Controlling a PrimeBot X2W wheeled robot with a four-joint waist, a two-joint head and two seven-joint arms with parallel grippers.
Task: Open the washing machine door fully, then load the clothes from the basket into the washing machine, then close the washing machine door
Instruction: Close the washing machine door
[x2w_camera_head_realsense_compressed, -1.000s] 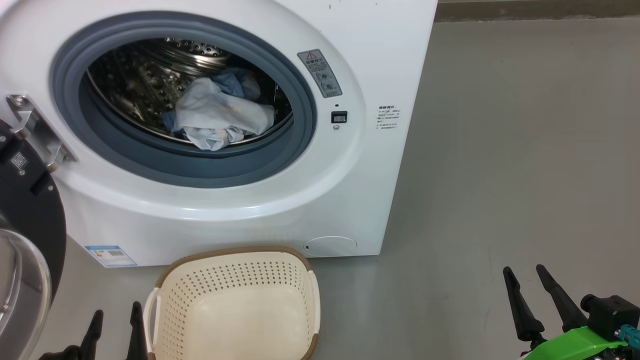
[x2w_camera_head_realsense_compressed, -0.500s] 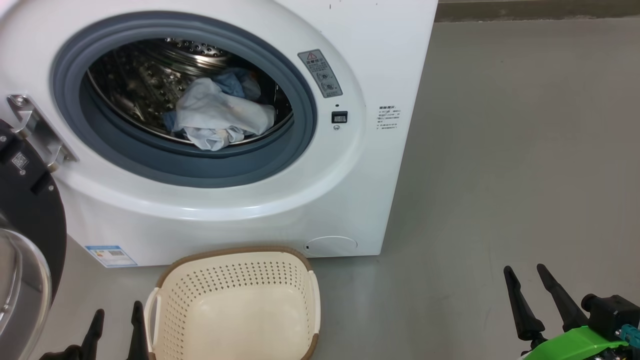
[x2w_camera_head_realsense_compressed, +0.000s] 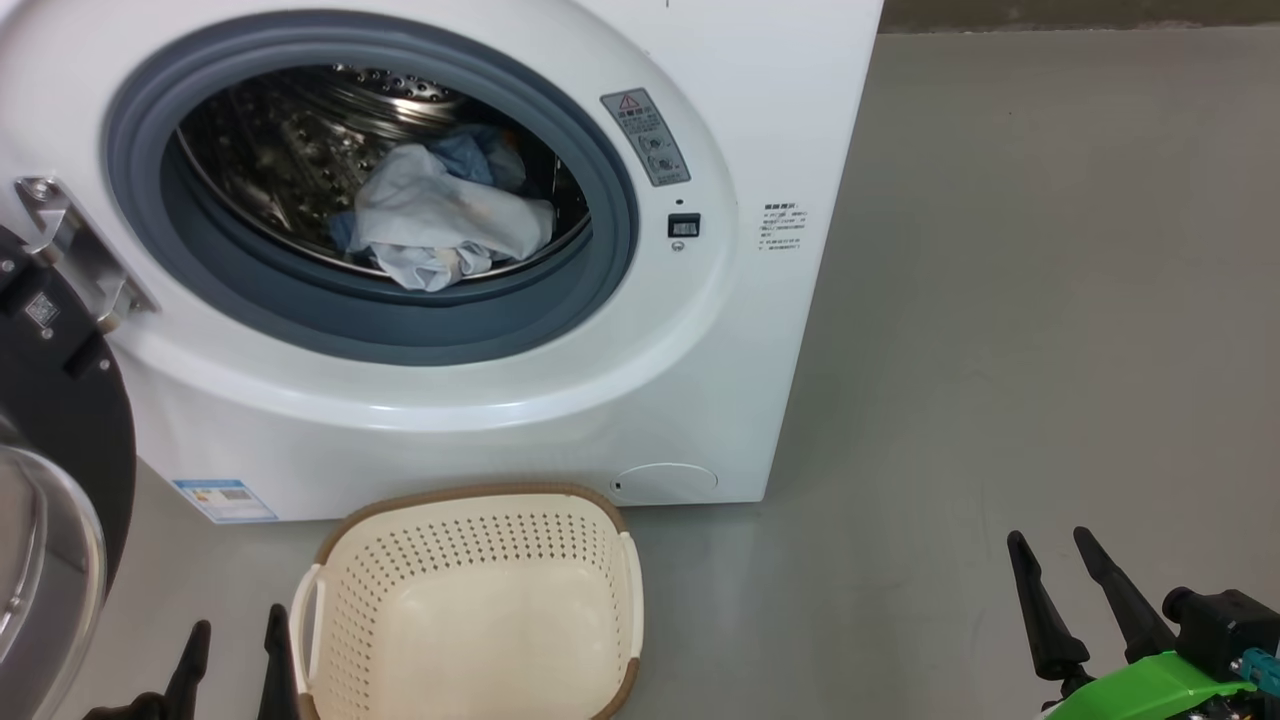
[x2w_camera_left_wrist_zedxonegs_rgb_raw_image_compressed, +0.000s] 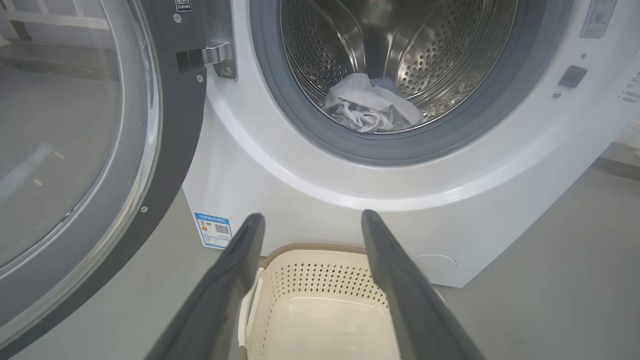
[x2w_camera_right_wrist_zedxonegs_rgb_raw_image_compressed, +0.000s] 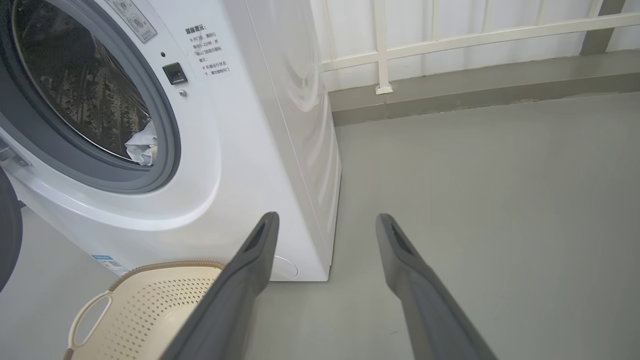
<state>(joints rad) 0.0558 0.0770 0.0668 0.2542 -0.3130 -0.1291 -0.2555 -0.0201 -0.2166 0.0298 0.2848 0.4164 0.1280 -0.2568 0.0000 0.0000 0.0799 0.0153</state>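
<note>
The washing machine door (x2w_camera_head_realsense_compressed: 70, 420) stands open near the basket (x2w_camera_head_realsense_compressed: 470, 492) on grey floor (x2w_camera_head_realsense_compressed: 1000, 300); left fingers (x2w_camera_head_realsense_compressed: 190, 655) and right fingers (x2w_camera_head_realsense_compressed: 1040, 620) spread, empty.

Perforated cream plastic basket (x2w_camera_head_realsense_compressed: 470, 600); shiny steel drum (x2w_camera_left_wrist_zedxonegs_rgb_raw_image_compressed: 400, 45); soft clothes (x2w_camera_head_realsense_compressed: 435, 225).

the washing machine (x2w_camera_head_realsense_compressed: 770, 120) stands ahead, and the washing machine door (x2w_camera_head_realsense_compressed: 70, 420) hangs open at its left. the clothes (x2w_camera_head_realsense_compressed: 440, 225) lie inside the drum (x2w_camera_head_realsense_compressed: 290, 150), near its front lip. the basket (x2w_camera_head_realsense_compressed: 480, 550) sits on the floor (x2w_camera_head_realsense_compressed: 1000, 300) right before the machine, below the opening. the left gripper (x2w_camera_head_realsense_compressed: 237, 617) is just beside the basket's left side, and the right gripper (x2w_camera_head_realsense_compressed: 1048, 537) is well off right.
</note>
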